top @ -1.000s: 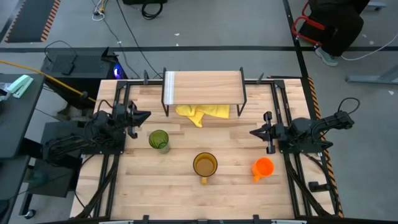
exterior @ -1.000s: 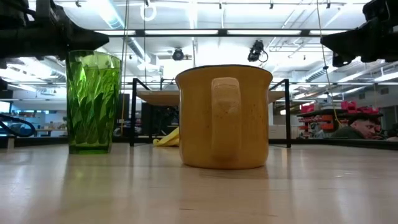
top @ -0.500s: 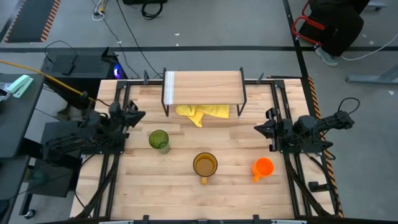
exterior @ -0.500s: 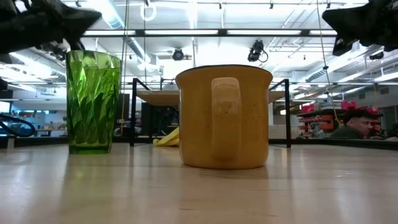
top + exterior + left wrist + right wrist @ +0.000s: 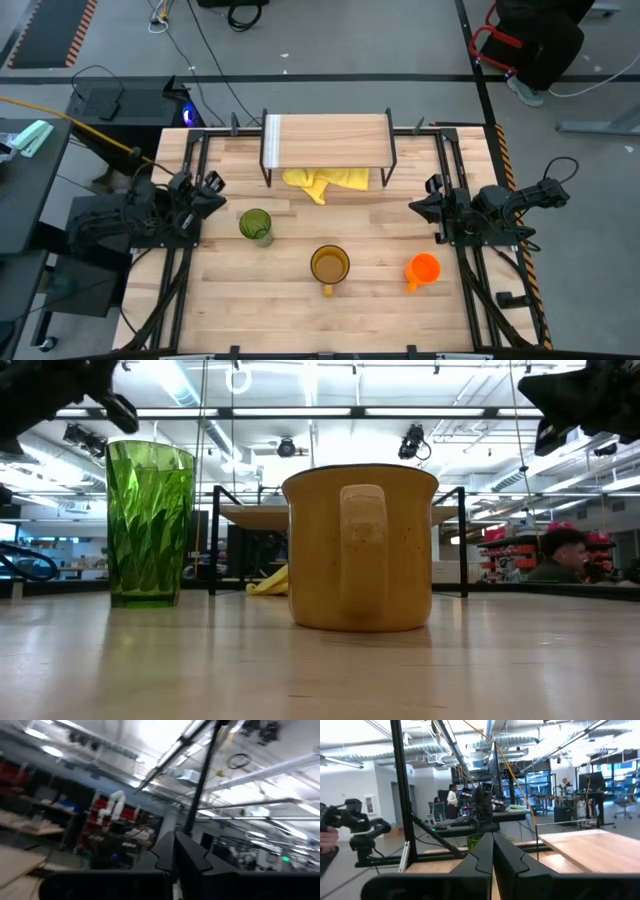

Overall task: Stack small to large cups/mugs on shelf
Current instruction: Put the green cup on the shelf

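Left gripper (image 5: 213, 186) pulls back to its edge, right gripper (image 5: 424, 207) parked, both fingers pressed together, so nothing's started: green tumbler (image 5: 255, 225), amber mug (image 5: 329, 266) and orange mug (image 5: 423, 269) sit on the surface (image 5: 380, 310), shelf (image 5: 330, 140) unloaded.

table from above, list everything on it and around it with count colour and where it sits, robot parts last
tumbler: 1, green, left part of the table, upright
mug with handle: 1, amber-yellow, near the front middle, handle toward the front edge
small mug: 1, orange, front right
shelf: 1, light wood top on black wire legs, back middle, nothing on top
cloth: 1, yellow, crumpled under the shelf's front edge
table: 1, light wood planks
person: 1, in the room beyond, seen in the low view
left gripper: 1, dark, fingers shut, at the left edge beside the tumbler, holding nothing
right gripper: 1, dark, fingers shut, at the right edge behind the small mug, holding nothing
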